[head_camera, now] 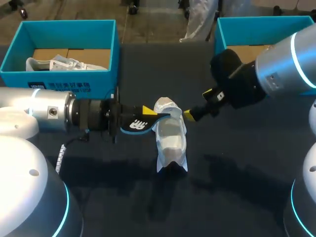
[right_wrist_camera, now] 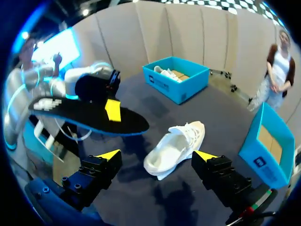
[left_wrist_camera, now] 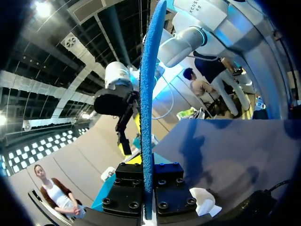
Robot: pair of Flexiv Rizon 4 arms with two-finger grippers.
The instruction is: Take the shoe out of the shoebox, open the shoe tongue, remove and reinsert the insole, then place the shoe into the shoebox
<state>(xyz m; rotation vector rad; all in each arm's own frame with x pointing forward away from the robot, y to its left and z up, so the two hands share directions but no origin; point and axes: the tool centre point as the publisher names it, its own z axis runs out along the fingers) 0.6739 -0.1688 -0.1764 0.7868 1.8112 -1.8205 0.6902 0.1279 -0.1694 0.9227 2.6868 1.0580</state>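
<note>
White shoe (head_camera: pixel 170 140) lies on the dark bench (head_camera: pixel 237 173), outside both blue shoeboxes (head_camera: pixel 64 79) standing well behind it. Its black insole (head_camera: pixel 140 123) is out of the shoe and pinched in the left claw (head_camera: pixel 148 116), just beside one end of the shoe. The right claw (head_camera: pixel 190 114) hangs close at the shoe's opposite side, fingers spread wide, holding nothing.

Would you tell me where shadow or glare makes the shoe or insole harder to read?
Head view: the white shoe glares bright on the dark table, while the black insole in the left gripper nearly merges with it. Right wrist view: the insole throws a faint shadow on the table beside the shoe. Left wrist view: insole edge-on, no glare.
</note>
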